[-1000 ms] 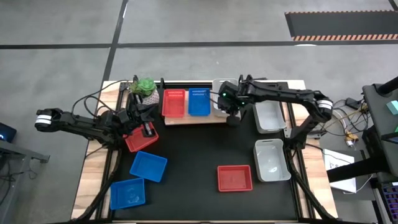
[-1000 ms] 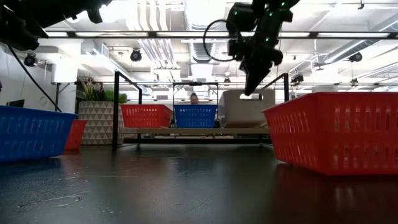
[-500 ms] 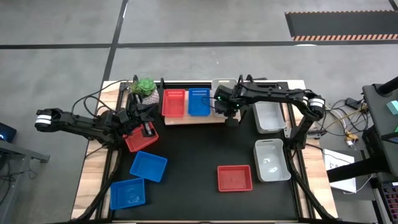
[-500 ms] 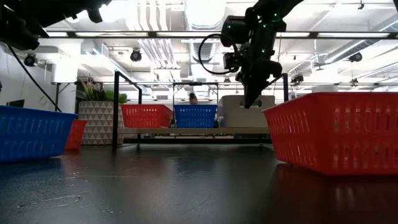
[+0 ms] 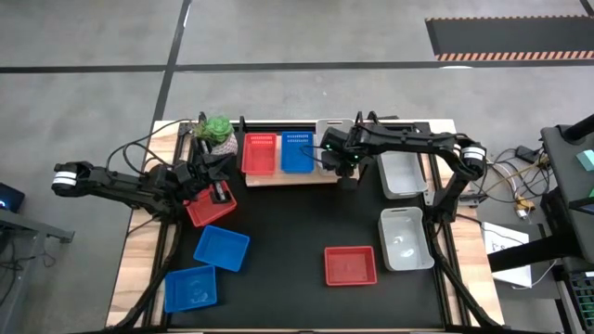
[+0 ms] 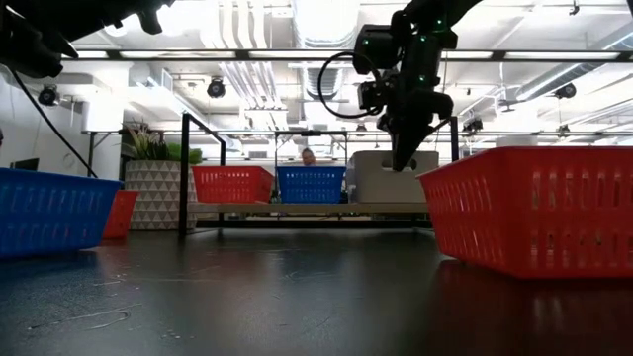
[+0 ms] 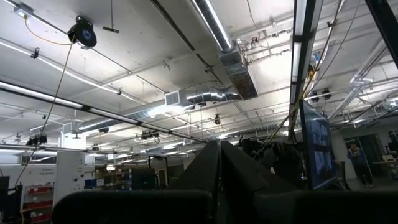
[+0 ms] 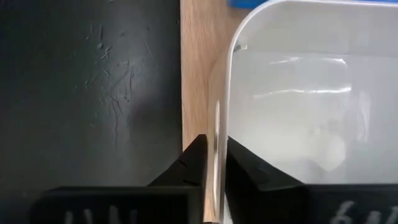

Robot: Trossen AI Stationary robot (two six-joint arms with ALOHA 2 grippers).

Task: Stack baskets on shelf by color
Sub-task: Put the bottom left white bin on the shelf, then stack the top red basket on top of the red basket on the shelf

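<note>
On the shelf (image 5: 290, 179), right of the red basket (image 5: 259, 154) and blue basket (image 5: 297, 152), a whitish basket (image 5: 329, 126) has been set down within the last second. Its rim is straddled by the right gripper (image 8: 216, 171), the fingers just loosened, so release is judged underway. The left gripper (image 5: 215, 190), clenched, is kept over another red basket (image 5: 206, 210) at the left.
</note>
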